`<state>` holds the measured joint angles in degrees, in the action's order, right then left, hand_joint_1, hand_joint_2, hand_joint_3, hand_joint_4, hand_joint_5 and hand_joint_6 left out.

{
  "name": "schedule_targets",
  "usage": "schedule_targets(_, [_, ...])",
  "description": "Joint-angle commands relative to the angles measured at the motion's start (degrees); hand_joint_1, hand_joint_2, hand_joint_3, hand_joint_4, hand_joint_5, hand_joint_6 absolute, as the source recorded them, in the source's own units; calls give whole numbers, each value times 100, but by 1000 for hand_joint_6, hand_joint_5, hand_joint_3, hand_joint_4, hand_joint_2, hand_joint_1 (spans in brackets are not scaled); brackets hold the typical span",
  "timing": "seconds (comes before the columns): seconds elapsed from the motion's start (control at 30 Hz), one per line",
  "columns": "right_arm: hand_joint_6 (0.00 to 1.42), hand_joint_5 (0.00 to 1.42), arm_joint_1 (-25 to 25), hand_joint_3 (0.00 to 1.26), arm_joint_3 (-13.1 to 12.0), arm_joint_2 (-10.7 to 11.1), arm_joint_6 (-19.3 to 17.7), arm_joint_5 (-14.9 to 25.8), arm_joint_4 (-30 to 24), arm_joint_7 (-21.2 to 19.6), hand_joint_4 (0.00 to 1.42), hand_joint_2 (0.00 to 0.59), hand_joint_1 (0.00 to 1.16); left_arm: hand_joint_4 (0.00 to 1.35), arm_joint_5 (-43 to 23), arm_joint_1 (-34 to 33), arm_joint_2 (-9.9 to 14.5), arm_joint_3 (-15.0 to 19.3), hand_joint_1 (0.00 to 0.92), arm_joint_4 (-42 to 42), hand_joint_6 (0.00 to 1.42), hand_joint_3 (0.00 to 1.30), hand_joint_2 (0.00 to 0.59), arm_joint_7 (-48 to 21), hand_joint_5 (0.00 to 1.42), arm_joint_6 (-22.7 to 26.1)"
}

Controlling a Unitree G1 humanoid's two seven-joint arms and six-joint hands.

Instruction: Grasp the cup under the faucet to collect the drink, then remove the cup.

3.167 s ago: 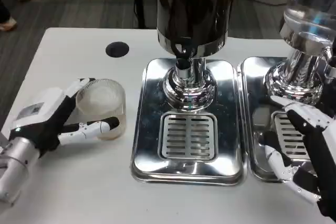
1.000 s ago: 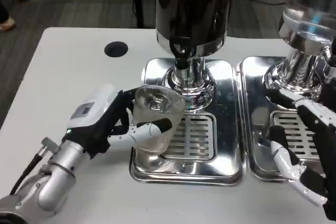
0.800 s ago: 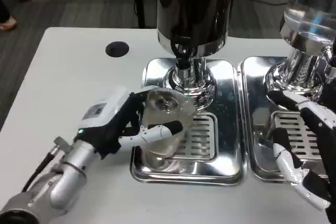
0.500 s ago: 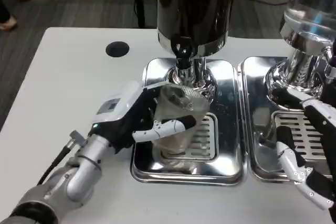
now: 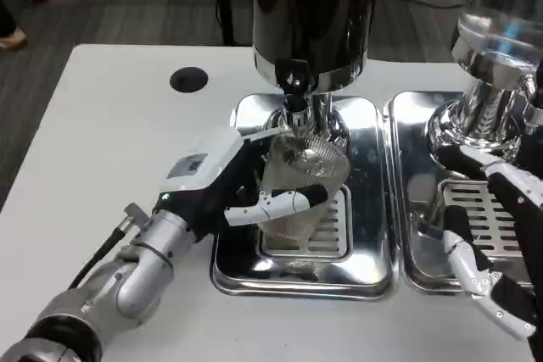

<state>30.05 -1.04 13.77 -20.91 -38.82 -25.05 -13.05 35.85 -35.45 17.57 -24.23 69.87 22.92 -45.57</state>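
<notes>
My left hand (image 5: pixel 225 186) grips a clear plastic cup (image 5: pixel 301 184) and holds it over the drain grate (image 5: pixel 327 231) of the middle drip tray (image 5: pixel 237 256). The cup is tilted, just below the black faucet (image 5: pixel 293 82) of the dark drink dispenser (image 5: pixel 310 14). I see no liquid flowing. My right hand (image 5: pixel 501 243) hovers over the right drip tray (image 5: pixel 407 235) with its fingers spread and nothing in them.
A second dispenser (image 5: pixel 501 48) with a chrome base stands on the right tray. A black round hole (image 5: pixel 188 80) sits in the white table (image 5: pixel 102 150) at the back left. Open table surface lies to the left and along the front edge.
My left hand has carried the cup from the left side of the table rightward onto the middle tray, ending under the faucet. The right hand has barely shifted.
</notes>
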Motion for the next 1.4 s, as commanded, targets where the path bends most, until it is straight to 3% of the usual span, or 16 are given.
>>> schedule_targets(0.03, [359,314,-96,302,35,9,-41,25,73,5,318,484,453,366,54,0,120,-43,41,3,696,345,194,37,589,-84])
schedule_targets(0.3, [359,314,-190,303,60,5,-60,7,141,-35,318,484,453,347,23,88,323,-12,30,-73,580,344,173,-29,523,-247])
schedule_targets(0.53, [359,324,-245,303,57,13,-67,45,165,-27,318,484,453,264,75,118,436,-74,0,-161,406,301,131,-208,368,-333])
schedule_targets(0.6, [359,326,-252,304,38,27,-70,95,164,1,318,484,453,192,202,109,494,-187,0,-278,248,252,108,-202,224,-302])
schedule_targets(0.8, [359,329,-264,304,22,78,-71,193,172,72,318,487,455,88,465,142,638,-357,0,-600,103,194,88,-26,97,-266])
schedule_targets(1.4, [361,342,-334,319,-6,112,-91,320,238,100,323,492,464,43,576,335,925,-317,0,-1142,50,179,72,263,53,183])
